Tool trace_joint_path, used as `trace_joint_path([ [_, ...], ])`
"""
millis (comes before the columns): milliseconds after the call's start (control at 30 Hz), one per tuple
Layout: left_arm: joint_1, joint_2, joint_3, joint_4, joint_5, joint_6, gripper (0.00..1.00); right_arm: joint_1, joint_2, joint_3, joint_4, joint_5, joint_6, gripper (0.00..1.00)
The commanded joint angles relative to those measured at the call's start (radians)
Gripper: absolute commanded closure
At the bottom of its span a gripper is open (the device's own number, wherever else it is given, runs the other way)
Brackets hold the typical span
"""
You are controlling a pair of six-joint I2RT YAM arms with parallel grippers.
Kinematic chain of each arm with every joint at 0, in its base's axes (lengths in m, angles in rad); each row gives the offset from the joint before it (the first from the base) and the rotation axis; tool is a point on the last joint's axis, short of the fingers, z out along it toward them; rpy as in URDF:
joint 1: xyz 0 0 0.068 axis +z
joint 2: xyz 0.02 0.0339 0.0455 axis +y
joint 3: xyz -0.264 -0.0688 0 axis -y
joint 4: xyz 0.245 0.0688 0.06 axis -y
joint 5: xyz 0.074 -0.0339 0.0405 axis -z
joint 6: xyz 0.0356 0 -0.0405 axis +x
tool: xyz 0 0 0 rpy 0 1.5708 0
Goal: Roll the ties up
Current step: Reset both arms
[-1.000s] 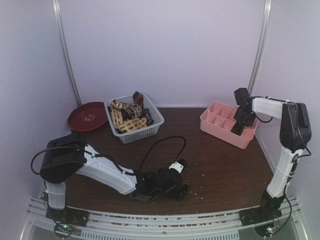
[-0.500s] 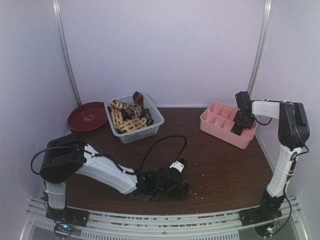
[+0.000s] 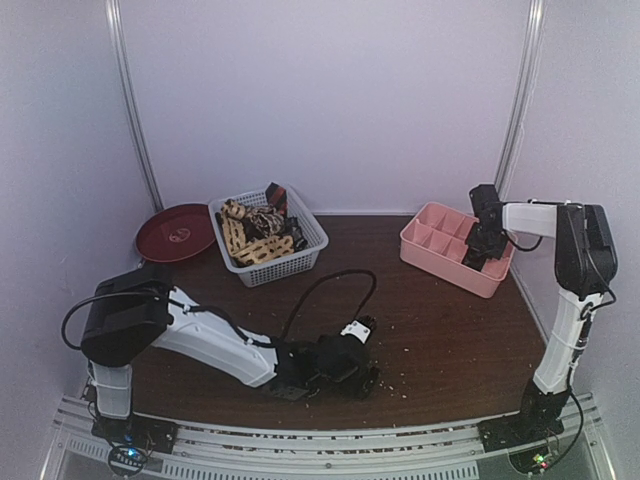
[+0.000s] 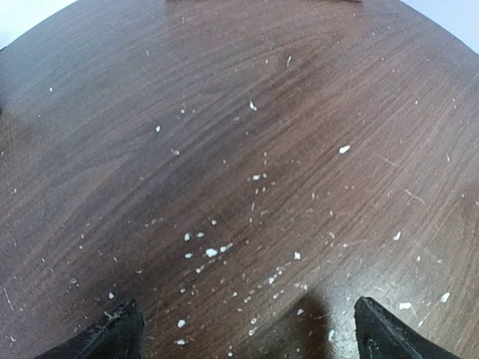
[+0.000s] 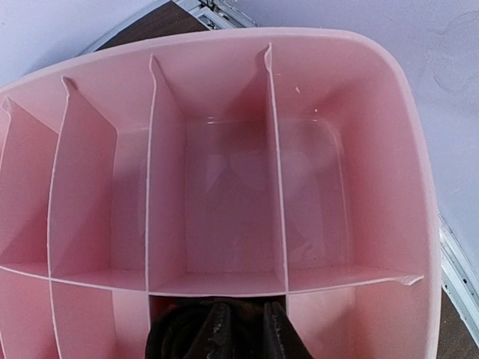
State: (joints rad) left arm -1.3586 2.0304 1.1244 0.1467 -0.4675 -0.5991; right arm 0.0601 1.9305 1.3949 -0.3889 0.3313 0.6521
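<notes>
R hand (image 5: 249, 336), fingers nearly together, appears to pinch a dark rolled tie (image 5: 179, 338) low inside one compartment of the pink divider tray (image 5: 352, 149), far right on the worktop (image 3: 450, 340). The clamp, I judge, stops the roll unwinding before it seats. L hand (image 3: 362, 378) is spread wide and empty just above crumbs (image 4: 212, 252) at the near edge, clear of the work. Other ties (image 3: 255, 235) lie heaped in the white basket (image 3: 292, 262), far left, not yet rolled.

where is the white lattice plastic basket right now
In the top view, the white lattice plastic basket sits at the back left, just right of the round dark red plate.
</notes>
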Motion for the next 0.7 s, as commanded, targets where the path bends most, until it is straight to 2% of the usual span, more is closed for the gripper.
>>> trace_joint_path([
  [0, -0.003, -0.012, 0.040, -0.021, -0.049, 0.025, 0.02, -0.008, -0.045, 0.011, -0.057, -0.020, -0.007, 0.81],
  [133, 0.011, -0.062, 0.030, -0.039, -0.063, 0.039, 0.02, -0.002, -0.139, -0.033, -0.065, -0.035, -0.011, 0.78],
  [333, 0.076, -0.155, 0.015, -0.046, 0.009, 0.036, 0.02, 0.033, -0.314, -0.156, -0.044, -0.094, -0.010, 0.70],
  [533, 0.163, -0.278, -0.011, -0.057, 0.113, 0.022, 0.02, 0.121, -0.522, -0.298, -0.026, -0.133, -0.014, 0.60],
  [667, 0.186, -0.386, -0.036, -0.089, 0.080, 0.036, 0.02, 0.212, -0.708, -0.384, -0.020, -0.129, -0.023, 0.54],
])
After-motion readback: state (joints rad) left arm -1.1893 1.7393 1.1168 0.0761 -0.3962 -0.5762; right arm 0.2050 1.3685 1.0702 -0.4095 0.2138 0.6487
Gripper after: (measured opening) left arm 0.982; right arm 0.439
